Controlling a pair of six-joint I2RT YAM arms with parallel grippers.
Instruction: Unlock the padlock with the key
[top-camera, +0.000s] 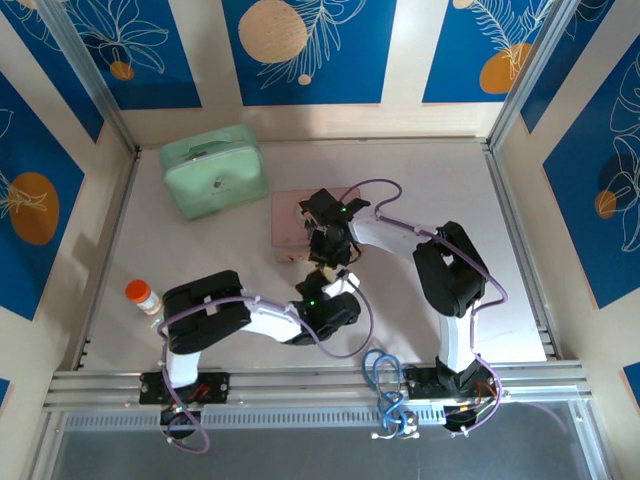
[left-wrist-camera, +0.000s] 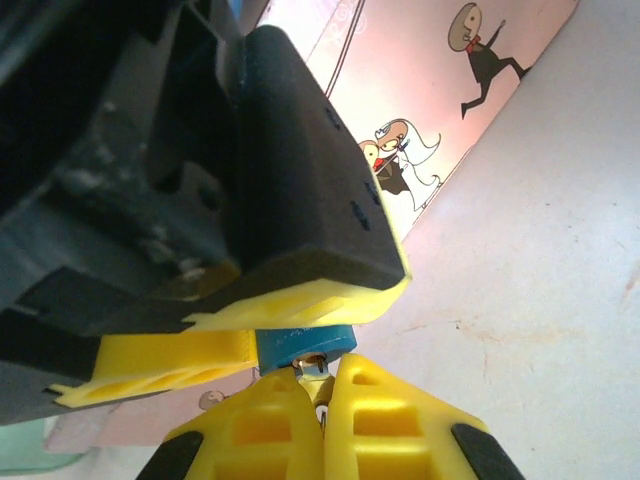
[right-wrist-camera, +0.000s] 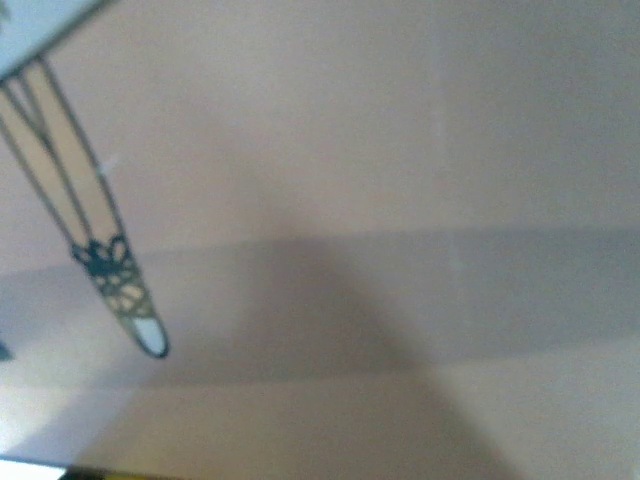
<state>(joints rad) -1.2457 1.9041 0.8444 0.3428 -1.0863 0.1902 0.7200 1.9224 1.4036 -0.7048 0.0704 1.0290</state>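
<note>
The blue padlock (left-wrist-camera: 300, 343) is clamped between the yellow fingers (left-wrist-camera: 300, 305) of my right gripper (top-camera: 328, 252), which is shut on it just above the table. Its keyhole end faces my left gripper (left-wrist-camera: 322, 378). That gripper is shut on the thin silvery key (left-wrist-camera: 314, 364), whose tip sits at the keyhole. In the top view the left gripper (top-camera: 322, 283) meets the right one nose to nose beside the pink picture tin (top-camera: 292, 222). The padlock's shackle is hidden. The right wrist view is a blurred close-up of the pink tin (right-wrist-camera: 350, 150).
A mint green tin (top-camera: 213, 172) stands at the back left. An orange-capped bottle (top-camera: 143, 296) stands by the left arm. A blue cable loop (top-camera: 385, 375) lies at the front rail. The pink tin's cartoon lid (left-wrist-camera: 420, 110) lies just behind the grippers.
</note>
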